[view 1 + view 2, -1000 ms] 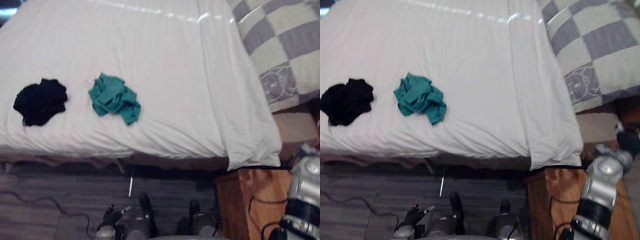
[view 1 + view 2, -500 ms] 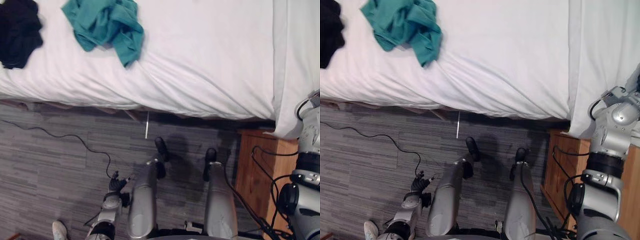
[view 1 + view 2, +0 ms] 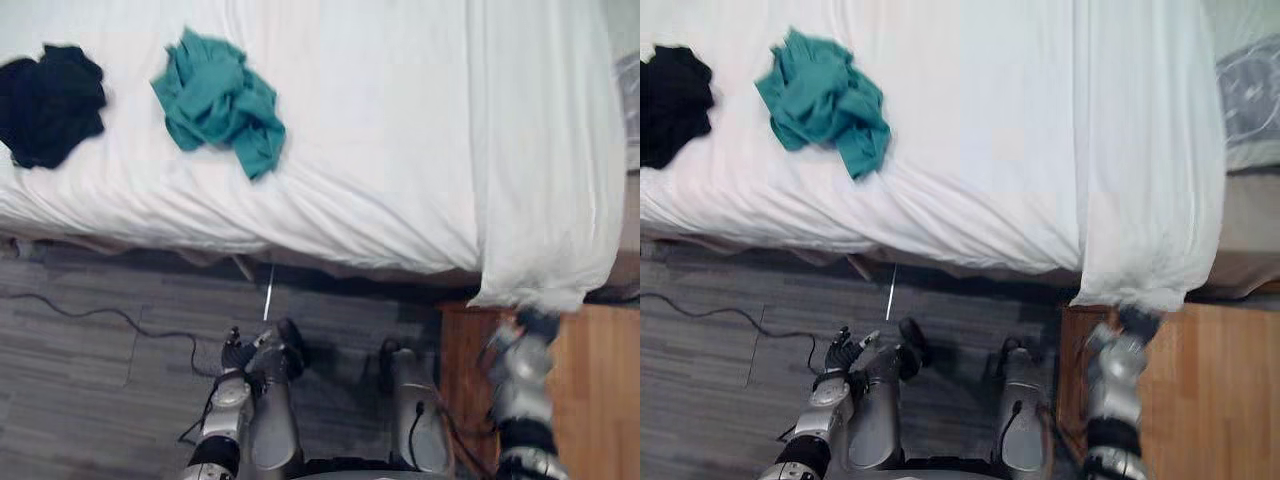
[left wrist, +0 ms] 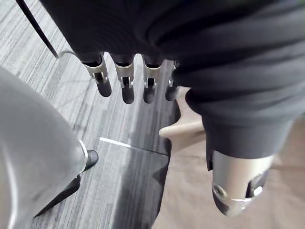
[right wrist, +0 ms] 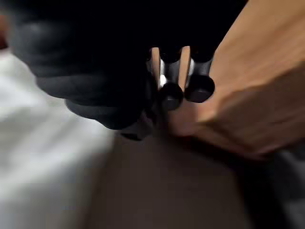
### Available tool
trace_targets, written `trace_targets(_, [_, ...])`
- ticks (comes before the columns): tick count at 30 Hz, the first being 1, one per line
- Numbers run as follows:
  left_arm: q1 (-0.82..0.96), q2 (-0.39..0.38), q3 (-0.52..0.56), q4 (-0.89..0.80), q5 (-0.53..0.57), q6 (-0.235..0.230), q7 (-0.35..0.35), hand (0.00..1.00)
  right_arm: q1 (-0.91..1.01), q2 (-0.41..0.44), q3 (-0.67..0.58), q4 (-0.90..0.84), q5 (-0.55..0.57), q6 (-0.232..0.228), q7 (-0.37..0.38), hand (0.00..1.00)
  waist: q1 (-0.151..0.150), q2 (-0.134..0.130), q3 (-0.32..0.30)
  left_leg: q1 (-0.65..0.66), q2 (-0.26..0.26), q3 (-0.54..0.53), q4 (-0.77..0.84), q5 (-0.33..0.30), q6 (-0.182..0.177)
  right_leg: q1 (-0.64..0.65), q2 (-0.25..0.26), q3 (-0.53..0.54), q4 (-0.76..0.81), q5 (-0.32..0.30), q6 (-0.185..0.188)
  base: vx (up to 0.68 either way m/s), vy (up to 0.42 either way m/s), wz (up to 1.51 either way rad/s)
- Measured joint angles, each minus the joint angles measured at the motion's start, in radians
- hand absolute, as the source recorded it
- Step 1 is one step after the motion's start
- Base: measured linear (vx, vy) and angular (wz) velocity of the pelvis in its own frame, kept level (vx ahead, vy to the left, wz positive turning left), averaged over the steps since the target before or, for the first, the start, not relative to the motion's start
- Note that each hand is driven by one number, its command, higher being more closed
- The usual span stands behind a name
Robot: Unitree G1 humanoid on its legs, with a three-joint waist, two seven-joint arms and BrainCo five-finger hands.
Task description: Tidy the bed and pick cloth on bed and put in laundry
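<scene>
Teal cloth [image 3: 218, 100] is crumpled on the white bed [image 3: 380, 150] at about 11 o'clock. The black cloth [image 3: 50, 100] is near it at 10, and neither is being touched. Left hand [image 4: 126, 86] hangs low at 7 o'clock over the grey floor [image 3: 100, 380], fingers straight and empty. Right hand [image 5: 199, 87] is at 4 o'clock by the hanging sheet [image 3: 540, 200] corner and the wooden nightstand [image 3: 590, 390]. It's curled.

Wooden nightstand [image 3: 1210, 400], grey plank floor [image 3: 720, 370], patterned pillow [image 3: 1252, 90]
</scene>
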Motion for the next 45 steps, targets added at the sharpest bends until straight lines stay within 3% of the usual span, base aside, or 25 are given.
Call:
trace_targets(4, [0.056, 0.000, 0.005, 0.112, 0.032, 0.013, -0.008, 0.00, 0.097, 0.001, -0.011, 0.230, -0.055, 0.041, 0.057, 0.00, -0.039, 0.006, -0.093, 0.140, -0.075, -0.012, -0.226, 0.106, 0.013, 0.132, 0.001, -0.032, -0.176, 0.063, 0.018, 0.19, -0.025, 0.08])
trace_targets(6, [0.071, 0.000, 0.005, 0.152, 0.059, 0.021, -0.031, 0.00, 0.143, 0.001, -0.030, 0.295, -0.098, 0.048, 0.089, 0.00, -0.037, 0.008, -0.145, 0.207, -0.099, -0.030, -0.314, 0.136, 0.008, 0.201, 0.009, -0.050, -0.256, 0.086, 0.030, 0.18, -0.004, 0.12])
trace_targets(11, [0.088, 0.020, 0.006, 0.211, 0.108, 0.025, -0.066, 0.00, 0.144, 0.009, -0.032, 0.379, -0.196, 0.048, 0.159, 0.00, -0.033, 0.001, -0.216, 0.275, -0.128, -0.052, -0.377, 0.152, 0.003, 0.292, 0.010, -0.076, -0.323, 0.099, 0.034, 0.12, 0.012, 0.14])
trace_targets(12, [0.089, 0.022, 0.009, 0.220, 0.108, 0.025, -0.067, 0.00, 0.132, 0.013, -0.030, 0.391, -0.204, 0.048, 0.173, 0.00, -0.030, -0.002, -0.215, 0.250, -0.123, -0.067, -0.300, 0.117, 0.004, 0.299, -0.007, -0.081, -0.319, 0.098, 0.036, 0.05, 0.037, 0.11])
trace_targets(14, [0.082, 0.018, 0.021, 0.219, 0.107, 0.022, -0.072, 0.00, 0.113, 0.006, -0.008, 0.402, -0.209, 0.048, 0.184, 0.00, -0.033, 0.012, -0.206, 0.152, -0.089, -0.101, -0.070, 0.035, 0.003, 0.302, -0.021, -0.088, -0.291, 0.088, 0.047, -0.03, 0.047, 0.11])
trace_targets(17, [0.078, 0.019, 0.021, 0.218, 0.107, 0.016, -0.083, 0.00, 0.109, -0.017, 0.031, 0.416, -0.219, 0.047, 0.197, 0.00, -0.033, 0.008, -0.199, 0.079, -0.075, -0.156, 0.110, 0.020, -0.016, 0.306, -0.054, -0.081, -0.264, 0.080, 0.055, -0.10, 0.125, -0.06])
trace_targets(18, [0.077, 0.020, 0.032, 0.221, 0.106, 0.011, -0.085, 0.00, 0.109, -0.016, 0.035, 0.418, -0.231, 0.046, 0.210, 0.00, -0.035, 0.017, -0.197, 0.058, -0.041, -0.166, 0.220, -0.061, -0.019, 0.306, -0.072, -0.072, -0.260, 0.087, 0.065, -0.13, 0.211, -0.27])
trace_targets(19, [0.077, 0.023, 0.048, 0.222, 0.106, 0.011, -0.085, 0.00, 0.111, -0.015, 0.035, 0.419, -0.236, 0.046, 0.212, 0.00, -0.035, 0.018, -0.197, 0.059, -0.009, -0.164, 0.253, -0.093, -0.012, 0.307, -0.073, -0.064, -0.260, 0.090, 0.070, -0.13, 0.251, -0.39])
trace_targets(21, [0.076, 0.053, 0.066, 0.237, 0.107, 0.014, -0.085, 0.00, 0.121, -0.012, 0.047, 0.419, -0.247, 0.049, 0.216, 0.00, -0.042, 0.007, -0.198, 0.064, 0.128, -0.205, 0.221, -0.128, -0.015, 0.297, -0.095, -0.038, -0.261, 0.094, 0.092, -0.07, 0.307, -0.13])
trace_targets(24, [0.077, 0.062, 0.099, 0.233, 0.107, 0.010, -0.079, 0.00, 0.133, -0.024, 0.049, 0.443, -0.247, 0.049, 0.216, 0.00, -0.038, -0.003, -0.201, 0.069, 0.215, -0.369, 0.070, -0.115, -0.034, 0.253, -0.166, -0.008, -0.256, 0.108, 0.157, 0.01, 0.532, 0.10])
trace_targets(25, [0.078, 0.061, 0.097, 0.237, 0.107, 0.011, -0.077, 0.00, 0.136, -0.031, 0.054, 0.450, -0.247, 0.049, 0.216, 0.00, -0.039, 0.007, -0.207, 0.079, 0.219, -0.384, 0.056, -0.107, -0.056, 0.253, -0.178, -0.003, -0.259, 0.107, 0.159, 0.05, 0.656, 0.14])
trace_targets(26, [0.071, 0.069, 0.101, 0.234, 0.104, 0.010, -0.077, 0.00, 0.139, -0.029, 0.055, 0.469, -0.246, 0.050, 0.217, 0.00, -0.040, -0.017, -0.202, 0.064, 0.188, -0.361, 0.094, -0.058, -0.211, 0.262, -0.220, 0.019, -0.282, 0.106, 0.168, 0.08, 0.697, 0.28])
trace_targets(27, [0.059, 0.112, 0.099, 0.230, 0.107, 0.008, -0.064, 0.00, 0.146, 0.011, 0.027, 0.486, -0.245, 0.049, 0.210, 0.00, -0.045, -0.081, -0.218, 0.006, 0.121, -0.349, 0.214, -0.139, -0.200, 0.289, -0.259, 0.052, -0.334, 0.157, 0.157, 0.10, 0.668, 0.09])
trace_targets(28, [0.053, 0.130, 0.100, 0.245, 0.107, 0.008, -0.059, 0.00, 0.152, 0.007, 0.021, 0.495, -0.247, 0.049, 0.216, 0.00, -0.035, -0.087, -0.222, -0.021, 0.118, -0.343, 0.305, -0.211, -0.189, 0.287, -0.275, 0.050, -0.364, 0.282, 0.148, 0.09, 0.672, -0.18])
trace_targets(29, [0.057, 0.139, 0.099, 0.260, 0.107, 0.010, -0.060, 0.00, 0.151, 0.010, 0.023, 0.496, -0.247, 0.047, 0.217, 0.00, -0.032, -0.086, -0.220, -0.017, 0.120, -0.322, 0.330, -0.237, -0.178, 0.282, -0.282, 0.050, -0.369, 0.347, 0.139, 0.09, 0.683, -0.90])
trace_targets(30, [0.078, 0.145, 0.099, 0.286, 0.107, 0.026, -0.059, 0.00, 0.130, 0.016, 0.027, 0.489, -0.247, 0.050, 0.207, 0.00, -0.023, -0.104, -0.229, 0.032, 0.120, -0.230, 0.320, -0.252, -0.142, 0.224, -0.305, -0.015, -0.346, 0.481, 0.015, 0.09, 0.650, -0.97])
trace_targets(31, [0.084, 0.147, 0.098, 0.286, 0.107, 0.028, -0.059, 0.00, 0.129, 0.010, 0.030, 0.489, -0.247, 0.052, 0.206, 0.00, -0.018, -0.106, -0.230, 0.056, 0.125, -0.196, 0.303, -0.247, -0.125, 0.191, -0.315, -0.071, -0.301, 0.475, -0.050, 0.10, 0.583, -1.18])
trace_targets(32, [0.090, 0.141, 0.096, 0.286, 0.108, 0.028, -0.060, 0.00, 0.131, -0.011, 0.061, 0.497, -0.247, 0.053, 0.210, 0.00, -0.008, -0.105, -0.229, 0.107, 0.118, -0.140, 0.253, -0.235, -0.096, 0.139, -0.308, -0.179, -0.172, 0.396, -0.079, 0.08, 0.536, -0.89])
trace_targets(33, [0.099, 0.140, 0.084, 0.285, 0.108, 0.028, -0.063, 0.00, 0.130, -0.018, 0.103, 0.498, -0.248, 0.061, 0.214, 0.00, -0.012, -0.103, -0.228, 0.165, 0.096, -0.100, 0.171, -0.206, -0.073, 0.116, -0.248, -0.242, -0.062, 0.276, -0.009, 0.03, 0.327, -0.70])
trace_targets(34, [0.098, 0.141, 0.079, 0.284, 0.108, 0.027, -0.065, 0.00, 0.130, -0.015, 0.119, 0.497, -0.248, 0.061, 0.220, 0.00, -0.016, -0.102, -0.229, 0.181, 0.090, -0.092, 0.140, -0.193, -0.067, 0.114, -0.209, -0.241, -0.038, 0.241, 0.008, 0.04, 0.411, -0.18])
trace_targets(35, [0.082, 0.141, 0.048, 0.279, 0.110, 0.027, -0.067, 0.00, 0.128, 0.003, 0.149, 0.485, -0.250, 0.061, 0.227, 0.00, -0.038, -0.100, -0.227, 0.218, 0.051, -0.086, 0.028, -0.138, -0.048, 0.123, -0.064, -0.240, -0.017, 0.124, 0.027, 0.04, 0.195, 0.15])
trace_targets(37, [0.067, 0.133, 0.027, 0.275, 0.118, 0.027, -0.073, 0.00, 0.136, 0.003, 0.167, 0.467, -0.252, 0.061, 0.238, 0.00, -0.045, -0.096, -0.225, 0.243, 0.024, -0.086, -0.041, -0.100, -0.043, 0.140, 0.026, -0.235, -0.074, 0.071, 0.024, 0.06, 0.135, 0.26])
trace_targets(38, [0.056, 0.127, 0.013, 0.274, 0.125, 0.027, -0.088, 0.00, 0.143, 0.003, 0.187, 0.450, -0.258, 0.058, 0.251, 0.00, -0.046, -0.098, -0.225, 0.267, -0.012, -0.089, -0.096, -0.071, -0.039, 0.195, 0.077, -0.236, -0.182, 0.053, -0.025, 0.06, 0.045, 0.30])
trace_targets(42, [0.040, 0.084, -0.008, 0.273, 0.138, 0.028, -0.090, 0.00, 0.148, -0.009, 0.192, 0.427, -0.260, 0.038, 0.255, 0.00, -0.044, -0.077, -0.208, 0.321, -0.060, -0.113, -0.202, -0.013, -0.045, 0.238, 0.082, -0.190, -0.219, 0.065, -0.061, -0.01, 0.020, 0.29])
trace_targets(45, [0.039, 0.053, -0.025, 0.256, 0.158, 0.028, -0.103, 0.00, 0.129, -0.030, 0.193, 0.429, -0.261, 0.034, 0.257, 0.00, -0.039, -0.048, -0.189, 0.217, -0.037, -0.127, -0.012, -0.038, -0.052, 0.236, 0.068, -0.198, -0.225, 0.055, -0.059, -0.07, -0.038, 0.22])
